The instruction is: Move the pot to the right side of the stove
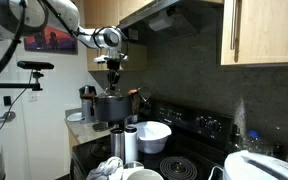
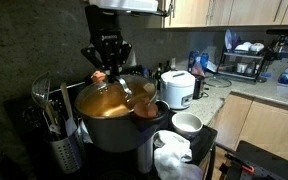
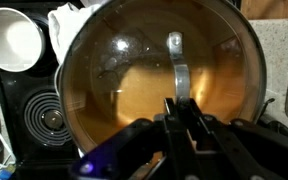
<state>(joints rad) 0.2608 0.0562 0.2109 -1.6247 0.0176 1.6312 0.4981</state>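
pot (image 2: pixel 109 138), wide and grey with a reddish-brown inside, hangs from the gripper above the stove (image 1: pixel 200 122) beside a utensil crock (image 2: pixel 60 148) full of tools. from the wrist it fills most of the view (image 3: pixel 60 78), under what looks like a clear lid (image 3: pixel 124 70) with a metal strap handle (image 3: pixel 177 62).

gripper (image 2: pixel 107 72) hangs straight down over the pot. in the wrist view its dark fingers (image 3: pixel 172 118) stand close together at the foot of the strap. they pinch the strap.

a black stovetop carries a coil burner (image 3: pixel 47 116) just beside the pot. a white bowl (image 3: pixel 12 40) and a crumpled white cloth (image 3: pixel 68 20) sit near it, and in an exterior view a steel canister (image 1: pixel 125 143) stands in front of the pot (image 1: pixel 109 107). past the bowl (image 1: pixel 153 136) another coil burner (image 1: pixel 180 166) lies uncovered, then a white rounded appliance (image 1: pixel 259 166) at the frame's edge.

dark backsplash (image 2: pixel 24 40) rises behind the stove, with wooden cabinets (image 1: pixel 269 30) and a range hood (image 1: pixel 169 18) low overhead. a white rice cooker (image 2: pixel 177 88) stands on the light countertop (image 2: pixel 256 96), and a dish rack (image 2: pixel 249 60) farther along it. packages by the wall are too blurred to read.
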